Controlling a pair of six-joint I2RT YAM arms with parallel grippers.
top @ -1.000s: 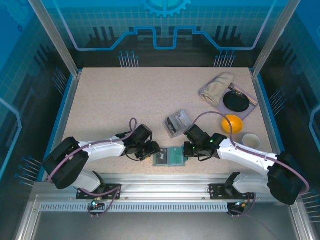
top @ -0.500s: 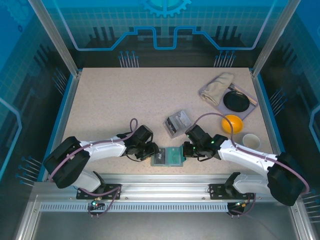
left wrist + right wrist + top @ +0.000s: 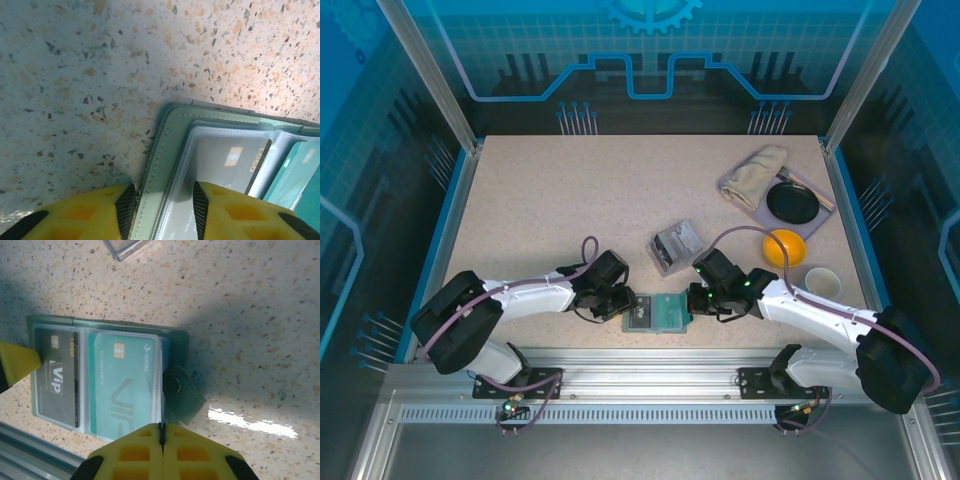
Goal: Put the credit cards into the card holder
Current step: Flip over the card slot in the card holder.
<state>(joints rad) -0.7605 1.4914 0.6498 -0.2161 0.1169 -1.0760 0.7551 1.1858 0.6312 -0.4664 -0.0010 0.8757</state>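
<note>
We find the grey-green folding card holder (image 3: 176, 345) open, with a dark grey plastic card (image 3: 59, 382) and a teal plastic card (image 3: 125, 390) in its sleeves. The left hand (image 3: 162, 207), parted, straddles its left rim, seemingly steadying it. The right hand (image 3: 161, 432), clenched, holds the edge of its right sleeve, likely lifting it with the teal plastic card.

Speckled beige tabletop (image 3: 570, 200); blue-lit glass panels (image 3: 640, 45) around; aluminium corner posts (image 3: 428, 75); metal rail (image 3: 650, 358) at near edge
</note>
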